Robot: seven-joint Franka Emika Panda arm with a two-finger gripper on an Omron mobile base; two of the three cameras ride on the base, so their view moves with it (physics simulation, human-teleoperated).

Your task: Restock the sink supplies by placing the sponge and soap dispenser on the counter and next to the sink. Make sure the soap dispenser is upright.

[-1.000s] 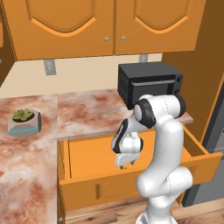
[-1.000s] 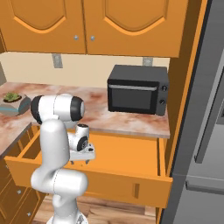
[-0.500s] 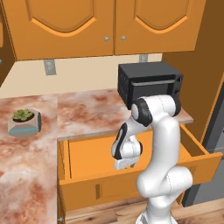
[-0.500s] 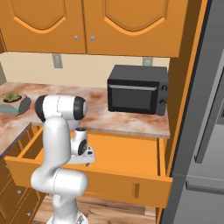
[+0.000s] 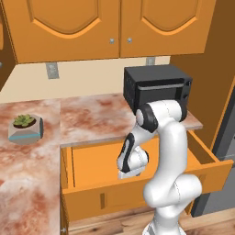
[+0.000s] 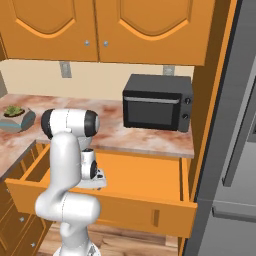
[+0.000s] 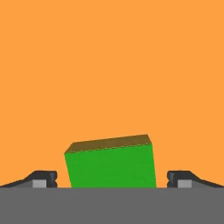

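Lower than a second ago, the white arm has dipped its hand into the open orange drawer below the marbled counter. From the arm, the black microwave stands at about one o'clock on the counter, a small potted plant near ten. Inside the drawer, the gripper hangs jaws spread wide — one fingertip at either side of the green sponge, neither touching it. That sponge lies on the drawer floor, at six o'clock in the hand view.
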